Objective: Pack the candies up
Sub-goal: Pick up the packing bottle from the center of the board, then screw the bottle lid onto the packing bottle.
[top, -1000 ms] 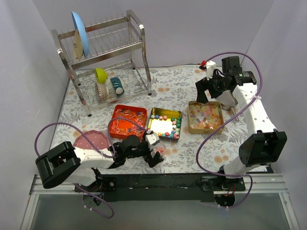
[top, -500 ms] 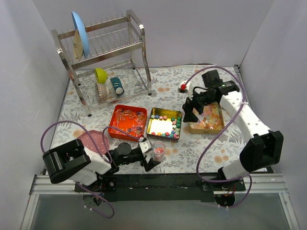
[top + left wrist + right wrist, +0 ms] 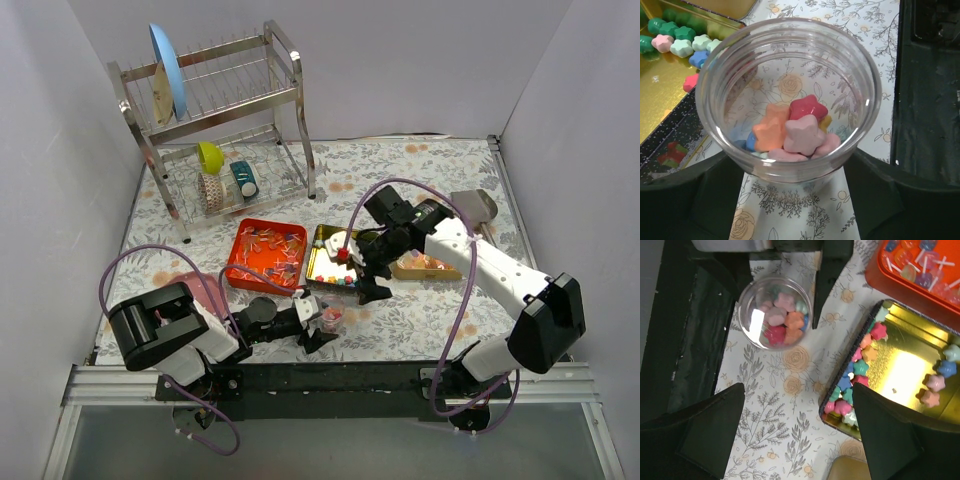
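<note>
One clear cup (image 3: 707, 110) stands on the table (image 3: 420, 320), just beyond the black rail (image 3: 330, 375), between the fingers of the left tool (image 3: 322, 324). The fingers flank the cup wall closely. They are closing on it. The cup holds at least six star-shaped candies (image 3: 802, 132): orange, red, pink, yellow and blue.

Just beyond the cup, the right tool (image 3: 797, 390) hangs released, fingers wide apart and nothing between them, at the near edge of the gold tin (image 3: 910, 370).

Three tins stand in a row:
- Left: the orange tin (image 3: 236, 255), holding lollipops on white sticks.
- Centre: the gold tin, holding more than a dozen of the same stars, most along one edge.
- Right: the third tin (image 3: 420, 273), holding jellies (image 3: 428, 262). The right arm crosses it and hides most of it.

One pink plate (image 3: 190, 290) lies partly under the left arm.

At the far left, one dish rack (image 3: 215, 110) carries one blue plate (image 3: 165, 70) standing on edge.
</note>
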Robot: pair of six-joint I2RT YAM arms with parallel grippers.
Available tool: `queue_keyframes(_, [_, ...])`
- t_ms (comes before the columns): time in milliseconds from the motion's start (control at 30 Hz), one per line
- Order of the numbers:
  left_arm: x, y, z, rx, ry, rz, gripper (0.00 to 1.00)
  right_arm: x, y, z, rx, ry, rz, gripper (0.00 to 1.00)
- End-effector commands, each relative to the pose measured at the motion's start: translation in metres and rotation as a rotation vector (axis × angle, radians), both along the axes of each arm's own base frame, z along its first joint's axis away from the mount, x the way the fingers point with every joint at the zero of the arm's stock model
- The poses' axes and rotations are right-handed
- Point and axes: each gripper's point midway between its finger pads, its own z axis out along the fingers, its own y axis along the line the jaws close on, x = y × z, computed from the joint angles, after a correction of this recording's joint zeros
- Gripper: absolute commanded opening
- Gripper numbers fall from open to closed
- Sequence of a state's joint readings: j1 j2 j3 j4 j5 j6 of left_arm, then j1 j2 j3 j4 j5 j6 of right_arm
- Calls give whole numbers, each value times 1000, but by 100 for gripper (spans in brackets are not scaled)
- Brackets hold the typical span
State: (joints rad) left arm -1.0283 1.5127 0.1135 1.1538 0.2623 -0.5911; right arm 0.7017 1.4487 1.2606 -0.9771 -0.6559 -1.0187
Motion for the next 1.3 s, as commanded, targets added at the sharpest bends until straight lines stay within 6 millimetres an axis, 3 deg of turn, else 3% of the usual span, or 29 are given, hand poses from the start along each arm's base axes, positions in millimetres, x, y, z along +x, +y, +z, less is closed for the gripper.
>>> queue_keyframes(0, [-3, -10, 16, -38, -45, -51, 68, -18, 19, 4, 34, -16, 110, 95])
queue_keyframes(233, [-11, -8, 8, -11, -29, -95, 52, -29, 39, -8, 26, -31, 168, 95])
queue_keyframes(567, [4, -1, 5, -5, -2, -38, 52, -45, 44, -16, 9, 8, 225, 95])
queue_keyframes(900, [15, 3, -2, 13, 31, 3, 51, -58, 16, -27, -68, 16, 227, 93])
queue_keyframes(1167, [16, 4, -7, 29, 43, 4, 50, -71, -37, -29, -183, 13, 220, 87])
queue_keyframes(1267, [14, 3, -7, 31, 44, -7, 50, -45, -40, -17, -139, -57, 127, 87])
